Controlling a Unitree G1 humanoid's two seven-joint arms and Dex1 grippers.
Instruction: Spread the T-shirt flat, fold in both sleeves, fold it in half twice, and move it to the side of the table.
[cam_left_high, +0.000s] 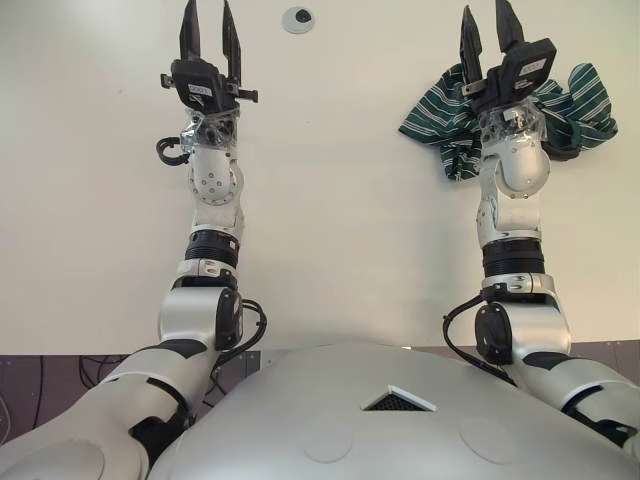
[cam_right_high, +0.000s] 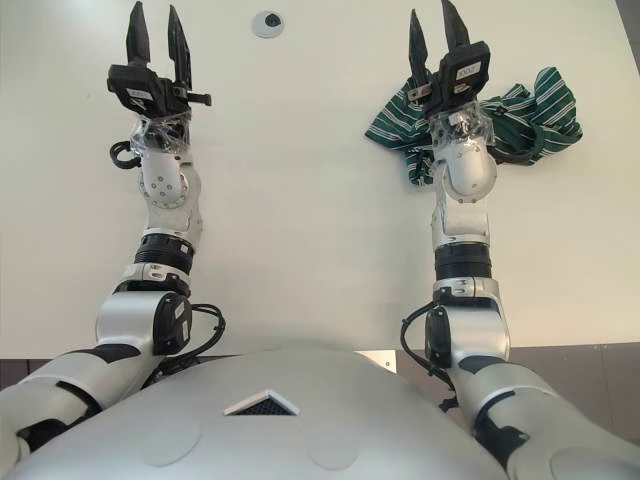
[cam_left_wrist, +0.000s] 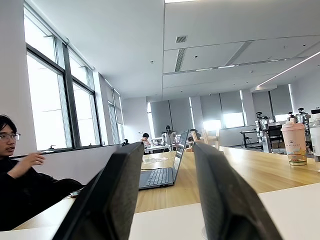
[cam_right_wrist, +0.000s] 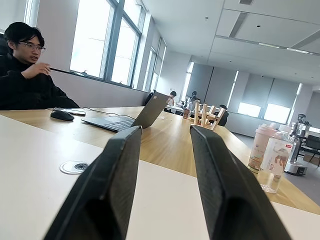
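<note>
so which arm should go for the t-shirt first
Right. The crumpled T-shirt lies just behind the right gripper, under its wrist, while the left gripper is far across the table. Both are open.

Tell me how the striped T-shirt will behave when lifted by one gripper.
The T-shirt lies crumpled in soft folds, so it will probably hang limp. It looks thin, so likely light. Pushed on the table, it would probably bunch up.
</note>
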